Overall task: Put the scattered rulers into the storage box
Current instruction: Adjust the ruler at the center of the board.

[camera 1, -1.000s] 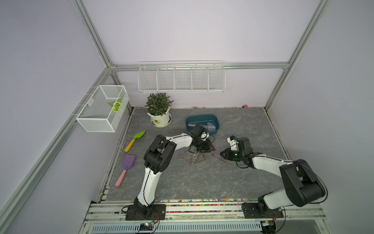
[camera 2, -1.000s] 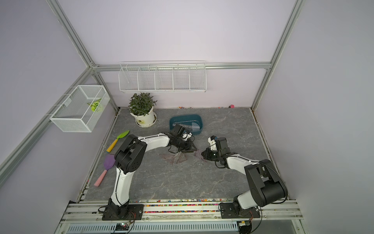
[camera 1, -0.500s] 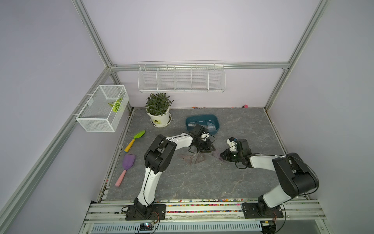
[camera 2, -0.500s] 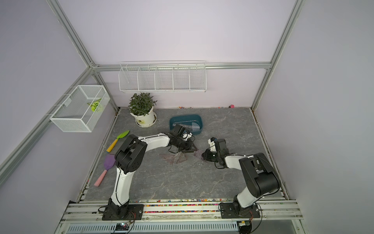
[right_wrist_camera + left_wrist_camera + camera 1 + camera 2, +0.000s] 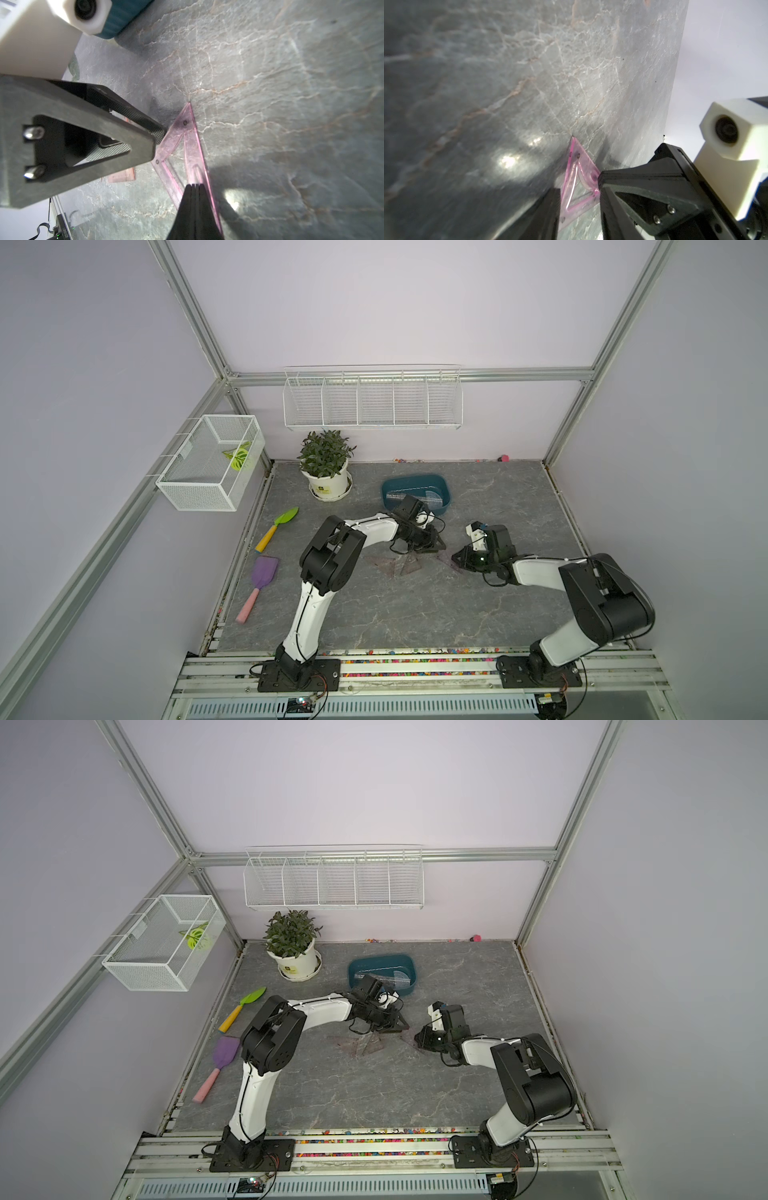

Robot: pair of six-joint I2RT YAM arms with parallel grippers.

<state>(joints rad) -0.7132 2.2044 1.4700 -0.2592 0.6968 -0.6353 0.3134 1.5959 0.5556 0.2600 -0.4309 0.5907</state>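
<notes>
right wrist view: pink triangle ruler (image 5: 193, 145), likely light, stiff, slippery, lies on the table (image 5: 270, 104) outside the storage box (image 5: 124, 18); right gripper (image 5: 195, 186) clenched atop one side, left gripper (image 5: 159, 140) brackets it, hold unclear; pinch a raised edge.

The 2 arms stretch forward and inward, tips lowered and near each other; left gripper (image 5: 578, 185) with jaws partly apart, right gripper (image 5: 194, 186) with jaws pressed flat together.
</notes>
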